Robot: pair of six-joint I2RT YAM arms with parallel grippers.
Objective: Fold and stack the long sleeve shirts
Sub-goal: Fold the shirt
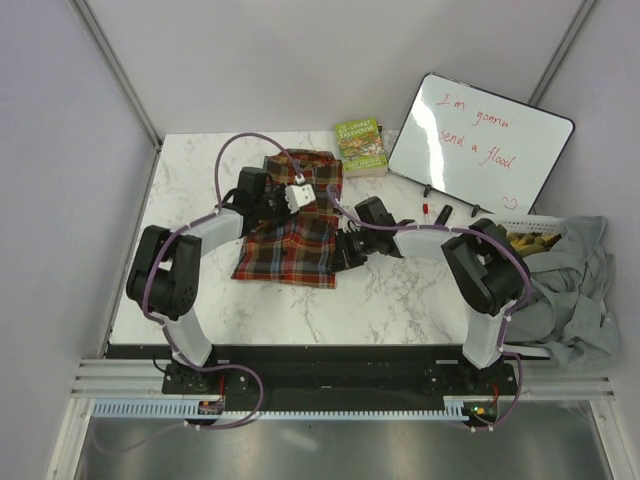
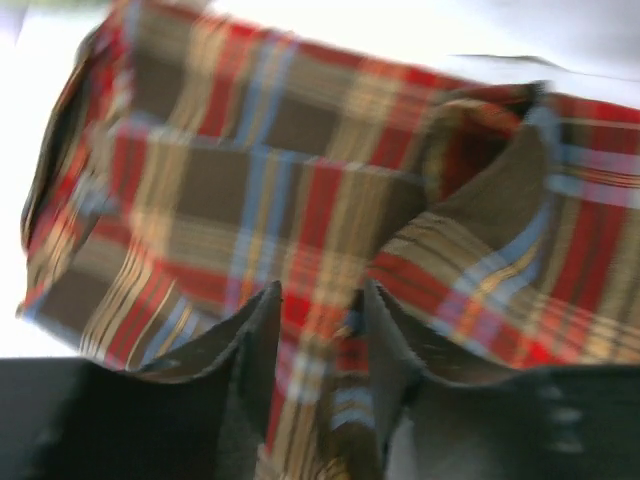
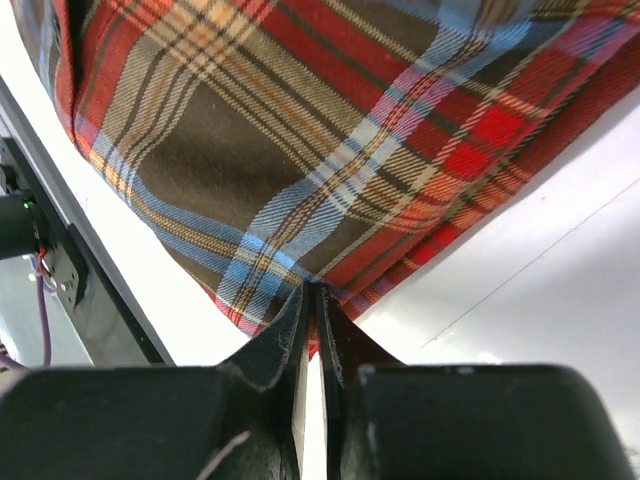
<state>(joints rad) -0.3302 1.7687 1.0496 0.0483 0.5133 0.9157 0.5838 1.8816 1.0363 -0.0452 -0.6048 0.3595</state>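
Plaid shirt [image 1: 300,245]: right hand [image 3: 312,305] clamped on its right edge, left hand [image 2: 322,290] apart over it

Robot laboratory test cell, identified by a marble-patterned counter [image 1: 400,300] fitted out for machine trials.

A cabled left arm [image 1: 175,275] and right arm [image 1: 485,265] are bolted to a black base plate [image 1: 340,370] at the counter's near edge. The counter is enclosed behind and at both sides by plain white panels [image 1: 300,60] in aluminium framing, and a handwritten whiteboard [image 1: 480,145] is propped at its far right corner.
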